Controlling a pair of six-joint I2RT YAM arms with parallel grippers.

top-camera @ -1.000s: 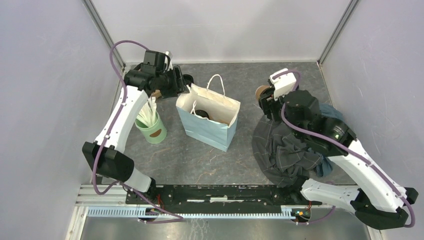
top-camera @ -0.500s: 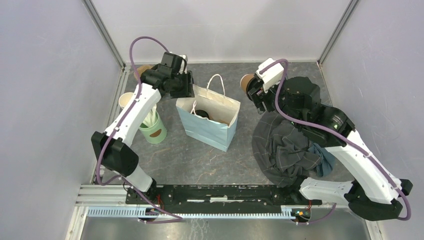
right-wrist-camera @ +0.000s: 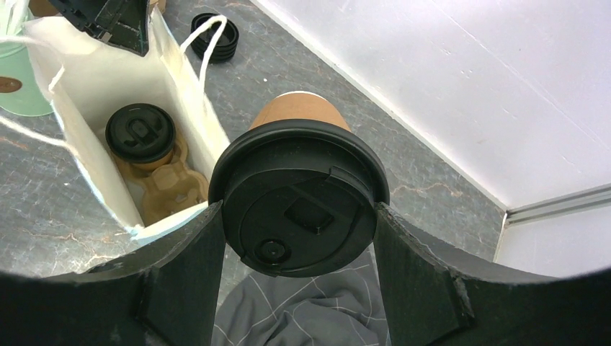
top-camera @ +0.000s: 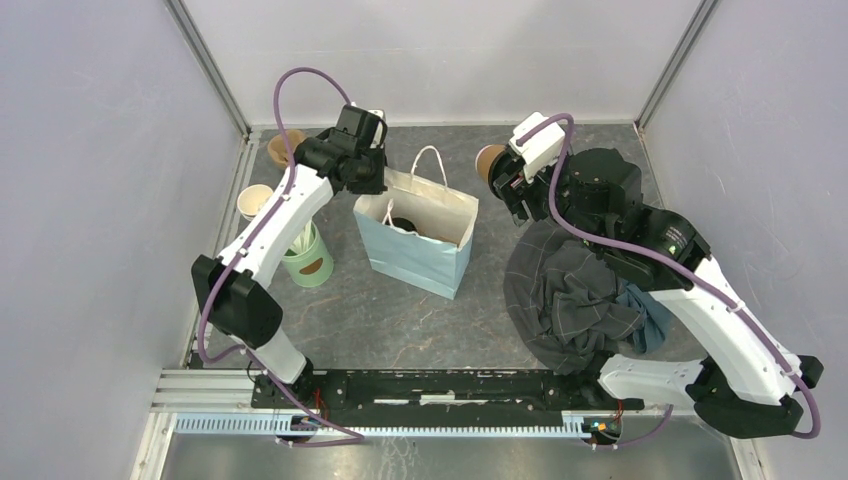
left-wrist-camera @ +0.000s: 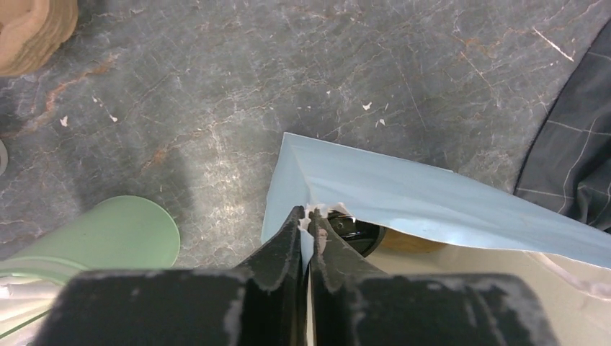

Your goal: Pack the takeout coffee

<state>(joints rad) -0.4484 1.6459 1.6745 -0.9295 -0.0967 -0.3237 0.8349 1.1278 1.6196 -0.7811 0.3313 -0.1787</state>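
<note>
While the left gripper (left-wrist-camera: pixel 308 218) pinches the limp rim of the paper bag (left-wrist-camera: pixel 403 198), the right gripper (right-wrist-camera: pixel 297 220) clasps the light, crushable lidded cup (right-wrist-camera: pixel 299 194), apparently at its stiffer lid band.

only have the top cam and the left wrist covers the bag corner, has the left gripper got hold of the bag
Observer: Yes. The left wrist view shows the left gripper pinched shut on the rim corner of the blue paper bag.
Operator: is a cup seated inside
Observer: The right wrist view shows one lidded cup upright in a brown carrier at the bag's bottom.
Operator: how is the right one gripped
Observer: The right gripper has its fingers clamped on either side of the second cup, at its black lid.
</note>
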